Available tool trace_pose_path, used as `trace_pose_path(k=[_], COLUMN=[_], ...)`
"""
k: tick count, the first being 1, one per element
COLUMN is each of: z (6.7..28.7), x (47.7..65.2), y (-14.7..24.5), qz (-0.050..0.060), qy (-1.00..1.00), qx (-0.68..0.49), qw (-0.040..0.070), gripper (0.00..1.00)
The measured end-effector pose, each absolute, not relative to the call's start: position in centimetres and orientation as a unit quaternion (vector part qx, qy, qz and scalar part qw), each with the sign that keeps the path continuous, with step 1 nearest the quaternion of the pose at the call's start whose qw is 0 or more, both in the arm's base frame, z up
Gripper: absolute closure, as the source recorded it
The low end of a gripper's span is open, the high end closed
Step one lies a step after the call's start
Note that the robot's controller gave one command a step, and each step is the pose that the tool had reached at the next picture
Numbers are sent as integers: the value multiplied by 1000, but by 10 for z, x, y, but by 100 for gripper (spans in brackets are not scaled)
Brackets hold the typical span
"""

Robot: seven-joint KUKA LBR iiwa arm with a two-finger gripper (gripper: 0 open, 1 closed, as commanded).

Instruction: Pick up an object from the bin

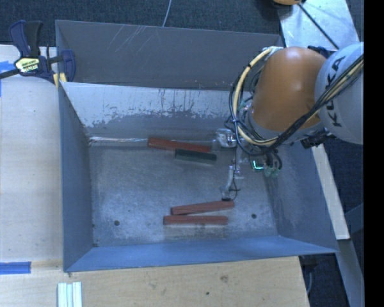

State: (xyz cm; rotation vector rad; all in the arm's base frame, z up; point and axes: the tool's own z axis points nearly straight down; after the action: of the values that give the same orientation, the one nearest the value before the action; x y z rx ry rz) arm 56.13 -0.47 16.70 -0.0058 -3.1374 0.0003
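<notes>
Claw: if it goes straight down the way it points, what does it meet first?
Probably the right end of the upper reddish-brown bar in the front pair, just under the claw. Depth is unclear, so it might slip past onto the bin floor.

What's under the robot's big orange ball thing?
Below the orange cover hang looped cables and the gripper, over the right end of a red-brown stick. The cover hides the part of the bin beneath it.
</notes>
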Motion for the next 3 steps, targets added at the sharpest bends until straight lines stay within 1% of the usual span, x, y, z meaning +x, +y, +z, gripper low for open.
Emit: trace_pose_path(k=[1,2,3], z=[171,91,83], x=[563,526,518], y=[-5,21,22], qz=[0,0,0], qy=[-1000,-1000,-1000], qx=[-2,14,15], qw=[-2,-3,-1], gripper=[0,0,0])
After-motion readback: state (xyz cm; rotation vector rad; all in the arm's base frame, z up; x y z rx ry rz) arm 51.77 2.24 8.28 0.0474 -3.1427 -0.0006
